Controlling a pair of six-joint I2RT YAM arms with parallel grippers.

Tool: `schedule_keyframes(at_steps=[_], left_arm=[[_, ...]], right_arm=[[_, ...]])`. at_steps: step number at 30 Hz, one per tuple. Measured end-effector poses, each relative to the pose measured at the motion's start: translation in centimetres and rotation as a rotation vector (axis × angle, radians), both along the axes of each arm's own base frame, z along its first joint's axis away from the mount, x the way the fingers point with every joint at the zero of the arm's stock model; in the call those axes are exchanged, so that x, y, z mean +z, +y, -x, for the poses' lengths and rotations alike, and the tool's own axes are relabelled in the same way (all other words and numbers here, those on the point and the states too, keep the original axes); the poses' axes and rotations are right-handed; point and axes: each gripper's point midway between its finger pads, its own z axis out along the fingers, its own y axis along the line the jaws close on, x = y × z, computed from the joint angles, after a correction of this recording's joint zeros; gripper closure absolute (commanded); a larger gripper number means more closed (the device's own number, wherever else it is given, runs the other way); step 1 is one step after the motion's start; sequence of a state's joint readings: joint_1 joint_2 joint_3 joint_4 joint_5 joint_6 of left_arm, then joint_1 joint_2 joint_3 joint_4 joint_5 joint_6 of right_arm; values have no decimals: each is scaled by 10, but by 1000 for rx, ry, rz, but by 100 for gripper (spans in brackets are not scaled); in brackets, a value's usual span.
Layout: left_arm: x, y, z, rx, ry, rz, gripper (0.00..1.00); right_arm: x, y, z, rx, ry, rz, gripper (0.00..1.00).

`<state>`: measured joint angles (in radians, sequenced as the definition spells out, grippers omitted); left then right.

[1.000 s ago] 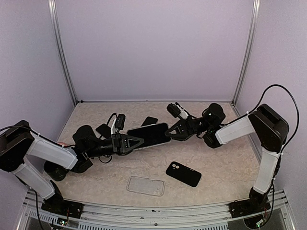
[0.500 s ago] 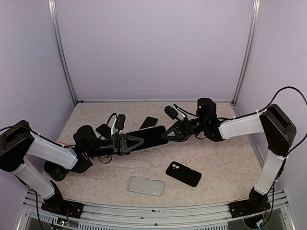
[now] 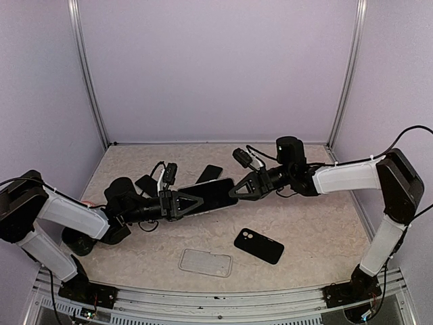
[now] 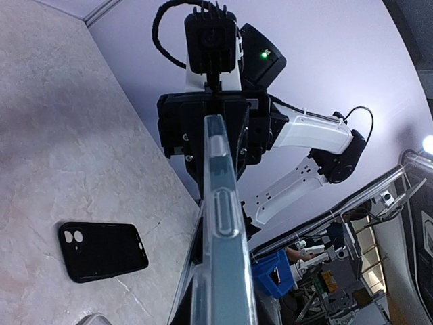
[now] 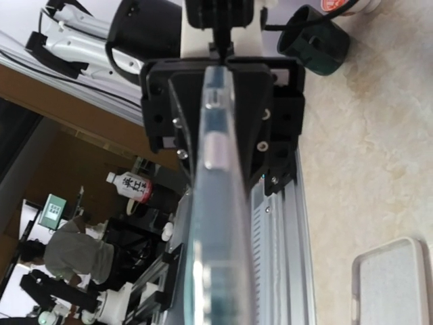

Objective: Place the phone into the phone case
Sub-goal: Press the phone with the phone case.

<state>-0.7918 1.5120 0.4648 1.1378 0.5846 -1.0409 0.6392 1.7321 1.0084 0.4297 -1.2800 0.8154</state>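
Observation:
The phone (image 3: 211,193) hangs above the table, black face up, stretched between both grippers. My left gripper (image 3: 188,201) is shut on its left end and my right gripper (image 3: 236,191) is shut on its right end. In the left wrist view the phone (image 4: 223,223) runs edge-on away from me, with a clear rim and a raised side button, into the right gripper (image 4: 213,128). The right wrist view shows the same edge (image 5: 216,203) leading to the left gripper (image 5: 220,101). A clear phone case (image 3: 206,262) lies flat at the near middle of the table.
A black phone case (image 3: 258,246) with camera holes lies right of the clear one, also seen in the left wrist view (image 4: 101,249). Two small dark items (image 3: 210,172) (image 3: 145,183) lie behind the left arm. Purple walls close three sides.
The right arm has stretched out, its wrist turning slightly. The phone's right end shifted slightly left. The left arm has barely moved.

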Motion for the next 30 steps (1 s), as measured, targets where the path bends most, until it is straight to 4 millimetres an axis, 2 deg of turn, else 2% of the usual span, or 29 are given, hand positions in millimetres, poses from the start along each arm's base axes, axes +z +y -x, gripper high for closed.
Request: schedule_keyframes(at_steps=[2,7,11,15,20,24,27,30], left_arm=[[-1,0,0,3,0,-2,100],[-4,0,-1,4,-9,-20,100],[-11,0,2,-4,-37,-68,100],[-14,-2,6,-29,-83,-124,100],[-8,-2,14,-61,-141,-148,100],[-7,-3,16,-79,-159,-156,100],[-11,-3,18,-92,-157,-172,100],[-13,-4,19,-100,-145,-185,100]], right_arm=[[1,0,0,-4,-9,5,96],[-4,-1,0,-7,-13,33,66],[-5,0,-2,-14,-15,63,58],[0,1,-6,-17,-44,72,58],[0,1,-5,-11,-51,88,62],[-1,0,-4,-4,-55,101,73],[-1,1,-2,3,-72,104,87],[0,2,1,15,-90,108,97]])
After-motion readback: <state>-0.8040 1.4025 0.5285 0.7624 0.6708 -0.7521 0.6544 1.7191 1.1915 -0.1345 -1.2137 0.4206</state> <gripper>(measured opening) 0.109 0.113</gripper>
